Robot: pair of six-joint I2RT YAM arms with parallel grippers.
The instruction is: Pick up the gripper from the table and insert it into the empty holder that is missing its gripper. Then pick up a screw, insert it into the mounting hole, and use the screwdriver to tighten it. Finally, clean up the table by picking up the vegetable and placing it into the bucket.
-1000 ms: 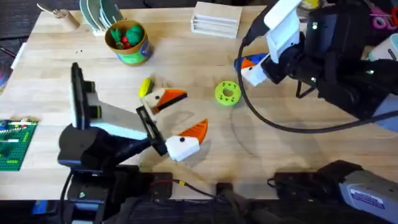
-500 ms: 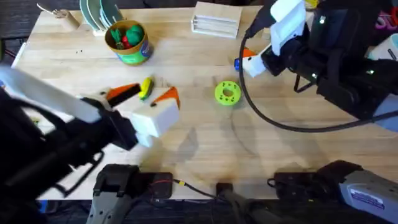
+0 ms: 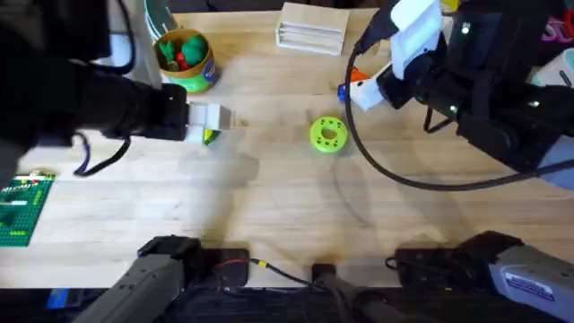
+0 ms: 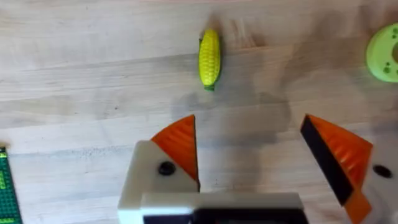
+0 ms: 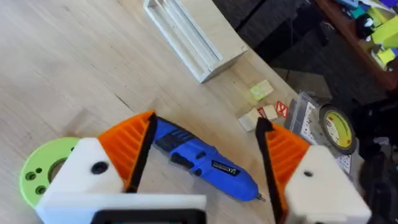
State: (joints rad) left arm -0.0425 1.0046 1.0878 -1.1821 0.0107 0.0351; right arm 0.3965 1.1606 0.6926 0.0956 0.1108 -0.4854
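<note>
Wooden table [image 3: 287, 197] carries one vegetable [image 4: 209, 58], one bucket [image 3: 186, 59] at eleven o'clock, one screwdriver [image 5: 205, 160]. Left gripper [image 4: 252, 158] gapes wide, empty; right gripper [image 5: 208, 165] straddles the screwdriver, jaws apart.

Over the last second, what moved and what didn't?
The left pincer swung from the near middle of the table up and to the left, and now hangs open above the vegetable, holding nothing. The right pincer shifted slightly away early on, then held, open around the screwdriver. The vegetable, green disc and bucket stayed put.
</note>
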